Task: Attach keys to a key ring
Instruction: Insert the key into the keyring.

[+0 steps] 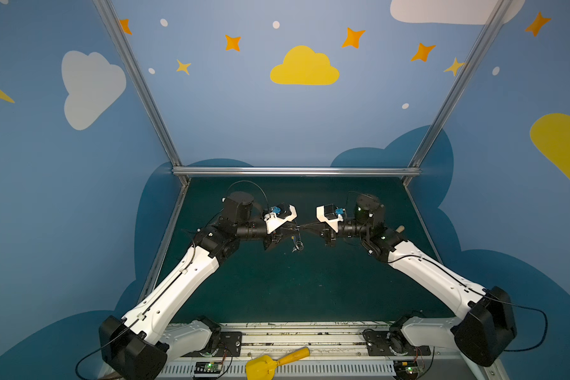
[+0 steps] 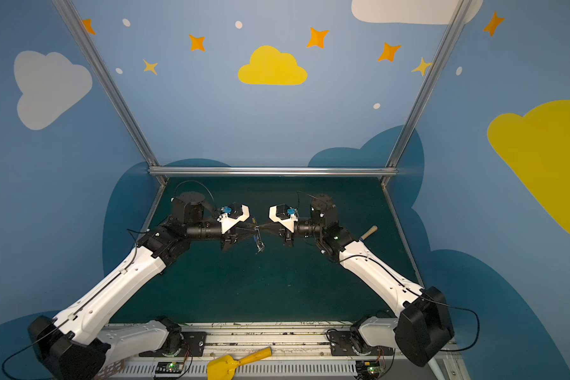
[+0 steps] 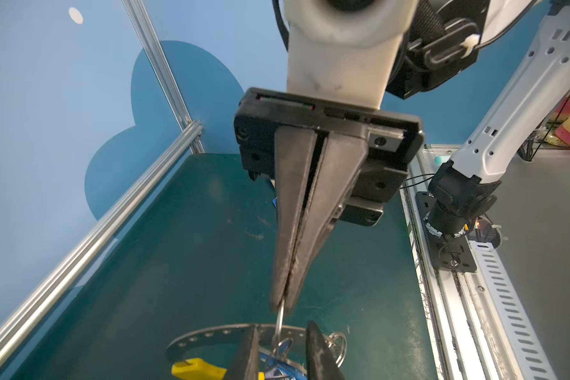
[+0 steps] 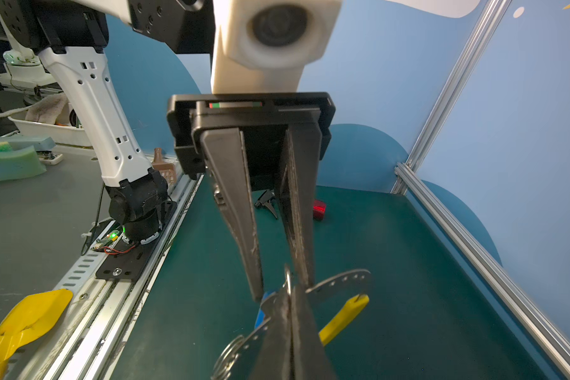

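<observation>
While the right gripper [image 3: 281, 306] clenches a small split ring [image 3: 279, 320], the left gripper [image 4: 283, 289], jaws half parted, grip uncertain, seemingly steadies the key ring [image 3: 208, 334] for threading.

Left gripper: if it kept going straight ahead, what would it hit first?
Probably the right gripper, pinching a small ring and pointing straight back, tip to tip. The grey hoop crosses right at the left gripper's fingertips, so that might catch first.

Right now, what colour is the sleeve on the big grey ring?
Yellow. The sleeve on the key ring shows best in the right wrist view.
</observation>
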Robot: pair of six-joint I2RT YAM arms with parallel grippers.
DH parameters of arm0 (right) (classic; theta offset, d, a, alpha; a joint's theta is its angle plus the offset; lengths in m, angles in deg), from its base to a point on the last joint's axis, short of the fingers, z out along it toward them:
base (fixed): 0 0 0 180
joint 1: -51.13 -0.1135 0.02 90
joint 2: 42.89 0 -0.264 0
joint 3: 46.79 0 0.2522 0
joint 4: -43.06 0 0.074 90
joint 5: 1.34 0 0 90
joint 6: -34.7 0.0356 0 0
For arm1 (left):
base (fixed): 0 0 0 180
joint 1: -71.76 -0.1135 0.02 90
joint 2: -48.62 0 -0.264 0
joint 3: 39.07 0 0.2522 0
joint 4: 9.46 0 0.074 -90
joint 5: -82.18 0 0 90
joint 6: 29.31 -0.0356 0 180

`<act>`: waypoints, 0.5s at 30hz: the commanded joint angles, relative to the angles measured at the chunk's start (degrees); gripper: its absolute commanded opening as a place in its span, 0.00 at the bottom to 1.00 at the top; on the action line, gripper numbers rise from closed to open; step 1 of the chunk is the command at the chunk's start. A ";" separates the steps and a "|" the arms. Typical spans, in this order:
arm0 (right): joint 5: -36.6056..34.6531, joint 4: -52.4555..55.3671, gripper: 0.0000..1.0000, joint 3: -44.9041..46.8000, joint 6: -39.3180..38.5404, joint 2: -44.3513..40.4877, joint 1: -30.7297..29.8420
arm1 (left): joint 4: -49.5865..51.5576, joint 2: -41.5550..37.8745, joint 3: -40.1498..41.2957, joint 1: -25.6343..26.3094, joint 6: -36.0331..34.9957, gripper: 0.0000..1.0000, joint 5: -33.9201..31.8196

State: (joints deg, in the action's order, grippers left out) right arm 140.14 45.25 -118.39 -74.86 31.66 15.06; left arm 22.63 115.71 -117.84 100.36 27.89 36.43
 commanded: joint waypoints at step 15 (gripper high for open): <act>0.15 2.07 0.00 -0.29 -1.67 -0.76 0.22 | 6.79 2.75 -6.18 1.11 -6.89 0.03 -0.64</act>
State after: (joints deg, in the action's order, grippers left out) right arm 140.58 44.70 -118.35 -75.01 31.66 15.25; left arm 26.94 117.62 -121.21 101.12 23.13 35.12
